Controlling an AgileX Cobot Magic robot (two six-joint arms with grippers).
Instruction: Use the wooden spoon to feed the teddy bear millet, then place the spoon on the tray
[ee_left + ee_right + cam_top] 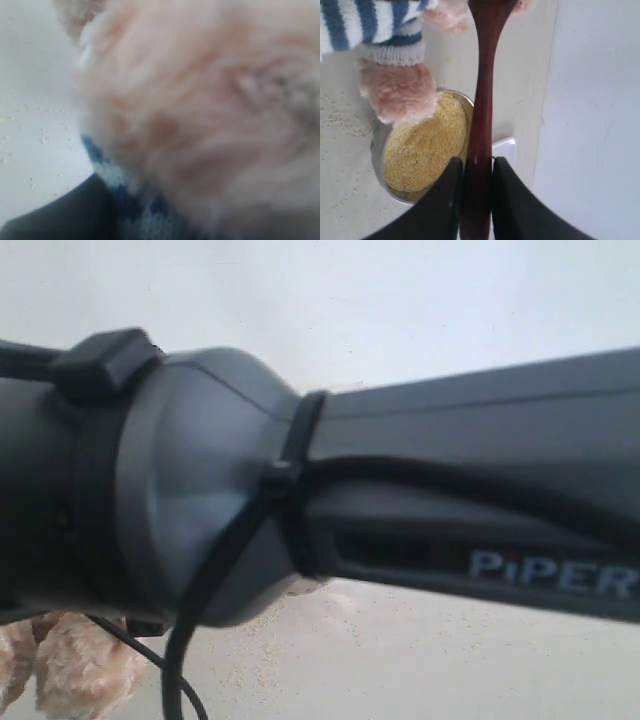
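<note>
In the right wrist view my right gripper (477,164) is shut on the handle of the dark reddish wooden spoon (485,75). The spoon's bowl end runs out of frame beside the teddy bear (375,25). Below the spoon a steel bowl (465,100) is filled with yellow millet (422,150), and the bear's paw (397,92) rests over its rim. A white corner of the tray (505,149) shows behind the spoon. The left wrist view is filled with blurred teddy bear (200,100) fur and striped shirt, right against one dark finger (60,215); the other finger is hidden.
A grey arm link (400,490) marked PIPER blocks most of the exterior view; bear fur (70,665) shows at its lower left. Loose millet grains (30,130) lie scattered on the pale tabletop. A white surface (595,125) stands beside the tray.
</note>
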